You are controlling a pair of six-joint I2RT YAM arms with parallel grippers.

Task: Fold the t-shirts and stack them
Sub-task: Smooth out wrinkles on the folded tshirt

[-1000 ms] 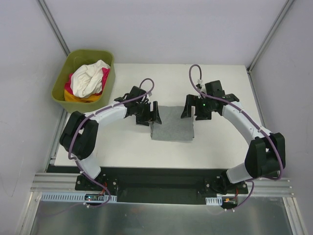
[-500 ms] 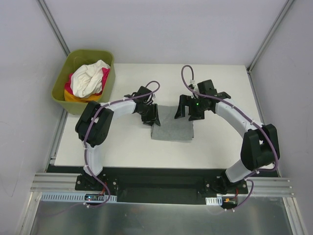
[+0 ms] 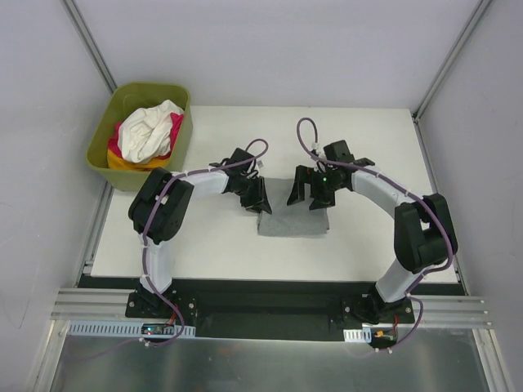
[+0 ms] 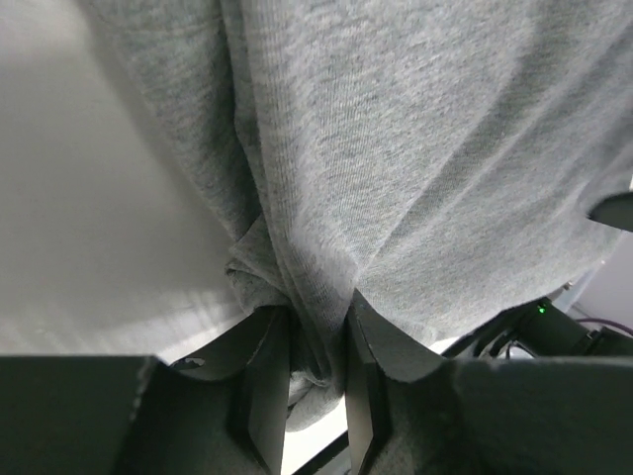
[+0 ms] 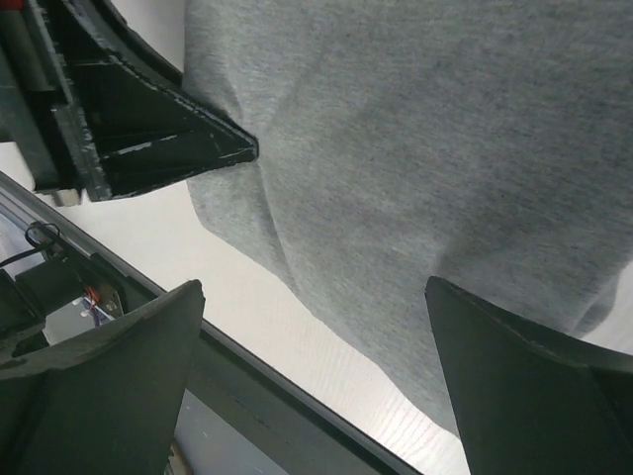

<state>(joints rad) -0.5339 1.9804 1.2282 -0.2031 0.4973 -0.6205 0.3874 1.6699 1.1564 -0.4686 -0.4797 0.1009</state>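
Left gripper (image 4: 318, 332) has gone from wide open to a narrow pinch within the last second. It now clamps a bunched ridge of the grey t-shirt (image 3: 296, 222) between its jaws. The right gripper (image 5: 315, 287) stays spread wide and empty, hovering over the far part of the same shirt.

Both arms have drawn inward over the white table (image 3: 368, 139). At its far left corner, the olive tub (image 3: 155, 85) holds the white shirt (image 3: 147, 131), pink shirt (image 3: 176, 126) and orange-yellow shirt (image 3: 131, 163) in a heap. The grey t-shirt lies mid-table as a folded rectangle, pinched at its left edge.

With that grip fresh, the left arm looks set to let go of the edge again. The right side is not yet held, and three shirts remain.
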